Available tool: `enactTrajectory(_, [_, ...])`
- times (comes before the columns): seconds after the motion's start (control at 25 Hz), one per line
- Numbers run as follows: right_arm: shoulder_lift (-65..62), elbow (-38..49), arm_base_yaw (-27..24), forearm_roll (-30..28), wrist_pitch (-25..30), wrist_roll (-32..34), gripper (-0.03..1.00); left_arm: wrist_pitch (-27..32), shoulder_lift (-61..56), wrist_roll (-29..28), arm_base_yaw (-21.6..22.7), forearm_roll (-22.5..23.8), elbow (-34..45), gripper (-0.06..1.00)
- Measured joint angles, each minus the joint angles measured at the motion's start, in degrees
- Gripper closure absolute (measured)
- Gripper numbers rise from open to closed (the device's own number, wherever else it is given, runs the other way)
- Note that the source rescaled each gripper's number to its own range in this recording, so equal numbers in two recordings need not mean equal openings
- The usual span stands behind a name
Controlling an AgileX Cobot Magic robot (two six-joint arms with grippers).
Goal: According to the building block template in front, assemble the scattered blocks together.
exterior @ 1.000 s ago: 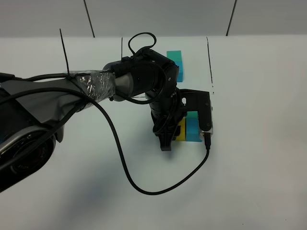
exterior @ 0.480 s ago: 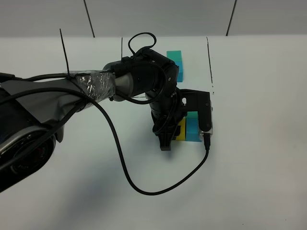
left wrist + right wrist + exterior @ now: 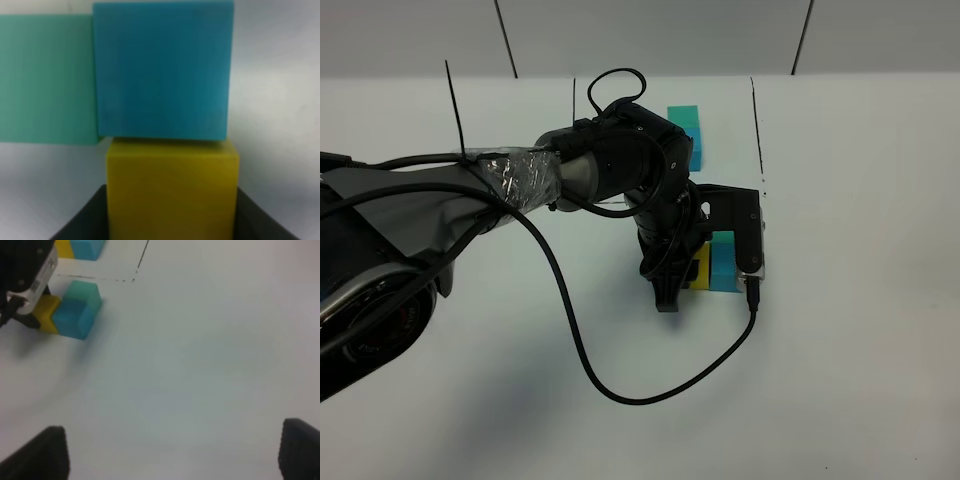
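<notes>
The scattered blocks sit together in an L: yellow [image 3: 698, 270], blue [image 3: 722, 267] and teal [image 3: 721, 241]. My left gripper [image 3: 667, 298] reaches across the middle, shut, with its narrow tip low against the yellow block's left side. In the left wrist view the yellow block [image 3: 172, 192] hides the tip's middle, with the blue block [image 3: 162, 70] and the teal block [image 3: 47, 77] beyond it. The building block template [image 3: 686, 125] lies at the back, partly behind the arm. My right gripper [image 3: 172, 455] is open over bare table, far from the yellow block [image 3: 46, 315], the blue block [image 3: 70, 320] and the teal block [image 3: 84, 292].
Thin black drawn lines [image 3: 757, 130] mark the white table at the back. The left arm's black cable [image 3: 620, 395] loops over the table in front of the blocks. The left wrist camera box [image 3: 748, 240] hangs just right of the blocks.
The left gripper has crept very slightly to the right against the yellow block. Everything else looks the same.
</notes>
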Motion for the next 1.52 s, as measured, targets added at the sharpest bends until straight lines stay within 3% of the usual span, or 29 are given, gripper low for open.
enactTrajectory(0.88, [0.0,0.0,0.0,0.0,0.0,0.0,0.27,0.0,0.0,0.2,0.0,0.0,0.0,0.93])
enactTrajectory(0.96, [0.0,0.0,0.0,0.0,0.0,0.0,0.27,0.0,0.0,0.2,0.0,0.0,0.0,0.86])
enactTrajectory(1.24, [0.0,0.0,0.0,0.0,0.0,0.0,0.27,0.0,0.1,0.2,0.0,0.0,0.0,0.44])
enactTrajectory(1.52, [0.0,0.0,0.0,0.0,0.0,0.0,0.27,1.1,0.0,0.0,0.0,0.2,0.0,0.37])
